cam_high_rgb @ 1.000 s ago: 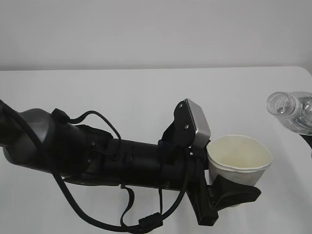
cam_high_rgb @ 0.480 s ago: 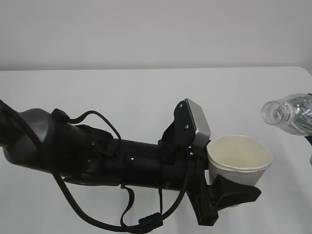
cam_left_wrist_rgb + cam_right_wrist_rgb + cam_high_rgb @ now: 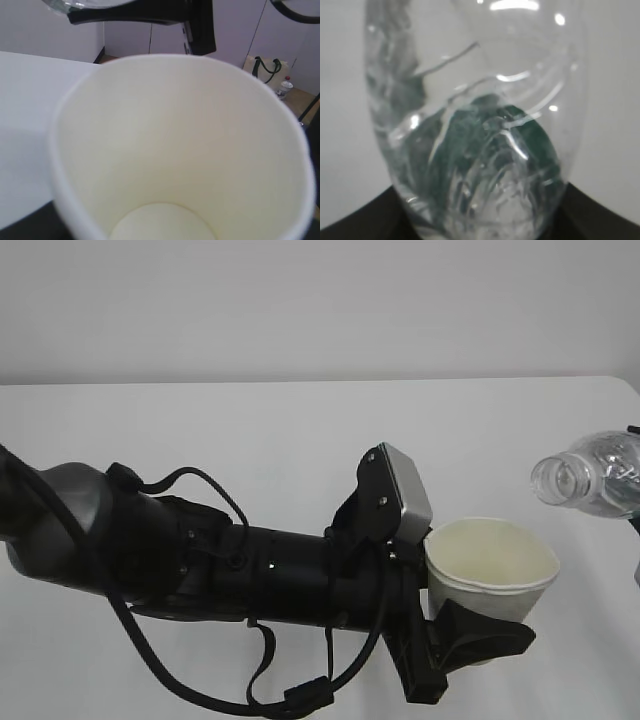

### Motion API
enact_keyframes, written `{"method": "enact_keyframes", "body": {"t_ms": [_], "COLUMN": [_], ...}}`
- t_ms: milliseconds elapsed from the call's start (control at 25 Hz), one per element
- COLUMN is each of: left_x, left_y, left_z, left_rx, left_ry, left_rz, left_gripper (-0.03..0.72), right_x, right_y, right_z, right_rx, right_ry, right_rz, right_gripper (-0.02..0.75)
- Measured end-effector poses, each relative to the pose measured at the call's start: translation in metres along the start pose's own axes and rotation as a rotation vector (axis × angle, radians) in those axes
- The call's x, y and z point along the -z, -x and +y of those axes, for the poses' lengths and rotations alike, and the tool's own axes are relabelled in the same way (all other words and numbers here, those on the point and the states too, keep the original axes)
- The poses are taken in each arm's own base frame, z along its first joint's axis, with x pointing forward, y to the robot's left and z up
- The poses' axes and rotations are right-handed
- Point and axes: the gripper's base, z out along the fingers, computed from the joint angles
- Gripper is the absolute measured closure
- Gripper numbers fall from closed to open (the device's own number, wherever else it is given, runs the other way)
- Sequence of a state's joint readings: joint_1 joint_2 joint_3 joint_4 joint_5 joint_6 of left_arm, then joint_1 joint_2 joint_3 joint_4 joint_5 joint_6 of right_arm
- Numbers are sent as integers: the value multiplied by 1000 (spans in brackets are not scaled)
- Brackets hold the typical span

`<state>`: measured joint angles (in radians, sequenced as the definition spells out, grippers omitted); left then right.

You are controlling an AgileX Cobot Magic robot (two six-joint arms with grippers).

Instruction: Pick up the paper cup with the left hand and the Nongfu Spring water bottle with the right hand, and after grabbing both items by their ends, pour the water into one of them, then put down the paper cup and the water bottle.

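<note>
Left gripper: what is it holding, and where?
The left gripper holds the paper cup upright, clamped around its lower body near the base.

No legible text is seen; the green label on the Nongfu Spring water bottle (image 3: 490,150) is blurred.

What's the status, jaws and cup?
Left gripper part open around paper cup, upright, looks empty. Right holds water bottle tipped, mouth toward the cup. Nothing between them.
</note>
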<state>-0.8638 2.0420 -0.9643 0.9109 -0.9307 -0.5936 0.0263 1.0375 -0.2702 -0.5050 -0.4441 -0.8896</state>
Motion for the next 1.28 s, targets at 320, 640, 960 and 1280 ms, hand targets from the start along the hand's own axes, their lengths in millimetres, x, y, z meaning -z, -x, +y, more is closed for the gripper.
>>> {"method": "enact_keyframes", "body": {"t_ms": [320,640,960,1280], "left_x": [0,0,0,0], "left_y": [0,1,1,1], "left_z": [0,-1,-1,-1], "left_rx": [-1,-1,-1,-1], "left_ry": [-1,-6,-8,-10], "left_rz": [1,-6,-9,-13], "left_gripper": [235,235,235,235], "right_x": [-2,-4,-4,-4], "right_y": [2,4,4,4], "right_z": [-10,-19,-19,-19], "right_rx": [52,88,142,166], "right_ry": [-30,-61,-61,-61], "right_rz": [-7,-17,-15,-15], "right_gripper": [316,316,316,316]}}
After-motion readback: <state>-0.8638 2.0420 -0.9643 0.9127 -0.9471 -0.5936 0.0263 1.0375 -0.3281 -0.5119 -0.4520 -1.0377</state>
